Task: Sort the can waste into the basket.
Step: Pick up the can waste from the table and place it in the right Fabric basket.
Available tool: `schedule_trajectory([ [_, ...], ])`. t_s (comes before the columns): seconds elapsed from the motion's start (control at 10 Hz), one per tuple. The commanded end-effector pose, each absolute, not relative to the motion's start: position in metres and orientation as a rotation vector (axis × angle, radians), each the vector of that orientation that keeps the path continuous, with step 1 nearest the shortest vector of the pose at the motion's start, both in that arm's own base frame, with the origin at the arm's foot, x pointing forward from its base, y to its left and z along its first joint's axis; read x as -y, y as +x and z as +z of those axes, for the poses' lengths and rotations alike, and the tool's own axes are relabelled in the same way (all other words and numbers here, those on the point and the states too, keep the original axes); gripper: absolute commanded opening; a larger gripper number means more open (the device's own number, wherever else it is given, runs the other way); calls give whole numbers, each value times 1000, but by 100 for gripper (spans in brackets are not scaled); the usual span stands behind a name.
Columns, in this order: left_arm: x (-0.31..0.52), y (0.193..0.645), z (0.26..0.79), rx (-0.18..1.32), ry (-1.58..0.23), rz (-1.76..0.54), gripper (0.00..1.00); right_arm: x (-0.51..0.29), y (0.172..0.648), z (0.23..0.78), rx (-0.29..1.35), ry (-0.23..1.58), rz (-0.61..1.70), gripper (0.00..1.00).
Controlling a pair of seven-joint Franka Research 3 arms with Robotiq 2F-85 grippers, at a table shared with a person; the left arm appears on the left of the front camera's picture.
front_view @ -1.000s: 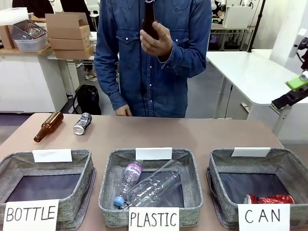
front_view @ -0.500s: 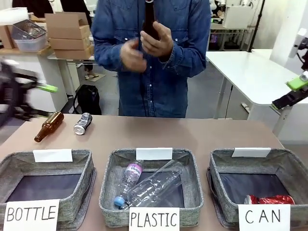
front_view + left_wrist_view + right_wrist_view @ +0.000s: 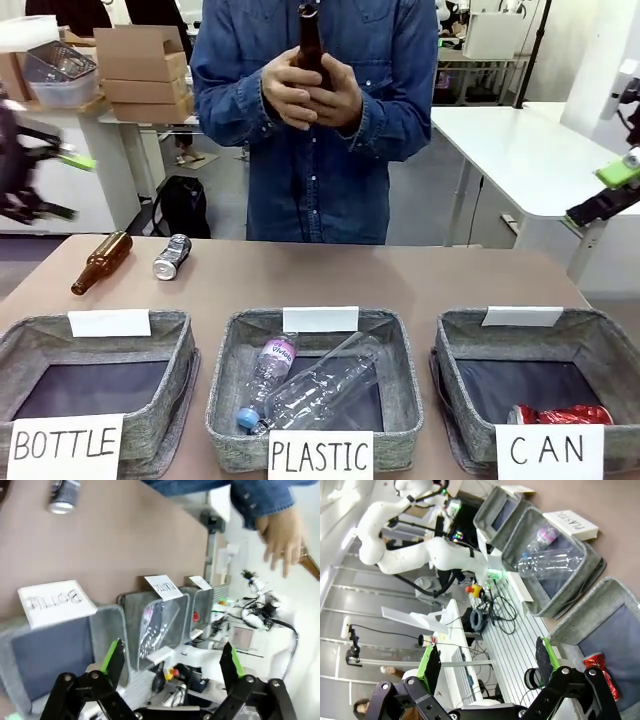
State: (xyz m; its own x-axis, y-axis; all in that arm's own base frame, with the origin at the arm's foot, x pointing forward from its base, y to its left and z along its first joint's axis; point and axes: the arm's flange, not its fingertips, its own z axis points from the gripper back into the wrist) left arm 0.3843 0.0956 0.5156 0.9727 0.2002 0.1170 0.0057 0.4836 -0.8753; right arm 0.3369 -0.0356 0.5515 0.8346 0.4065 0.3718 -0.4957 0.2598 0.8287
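A brown glass bottle [image 3: 101,262] lies on its side on the brown table [image 3: 400,275]. Two clear plastic bottles [image 3: 330,390] lie in the grey woven basket signed "PLASTIC" [image 3: 222,390], beside the like basket signed "BOTTLE" [image 3: 175,385].

Three baskets line the near edge of the table [image 3: 400,275]: BOTTLE basket [image 3: 185,345] left, PLASTIC basket [image 3: 222,365] centre, CAN basket [image 3: 445,350] right. Plastic bottles [image 3: 320,385] lie in the centre one; one can [image 3: 560,413] lies at the CAN basket's near side. Behind the BOTTLE basket a glass bottle [image 3: 100,262] lies on the table, a second can [image 3: 172,256] just right of it. Across the table a person [image 3: 320,170] stands behind the centre, another bottle [image 3: 310,40] upright in both hands [image 3: 310,92].
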Motion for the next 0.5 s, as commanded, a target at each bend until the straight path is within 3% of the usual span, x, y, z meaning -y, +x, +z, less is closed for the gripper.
schedule_trajectory([
  [0.0,-132,352,518,231,-1165,161,100,38,336,552,94,1155,633,100],
  [0.4,-132,356,518,195,-1159,141,100,38,336,552,94,1155,633,100],
])
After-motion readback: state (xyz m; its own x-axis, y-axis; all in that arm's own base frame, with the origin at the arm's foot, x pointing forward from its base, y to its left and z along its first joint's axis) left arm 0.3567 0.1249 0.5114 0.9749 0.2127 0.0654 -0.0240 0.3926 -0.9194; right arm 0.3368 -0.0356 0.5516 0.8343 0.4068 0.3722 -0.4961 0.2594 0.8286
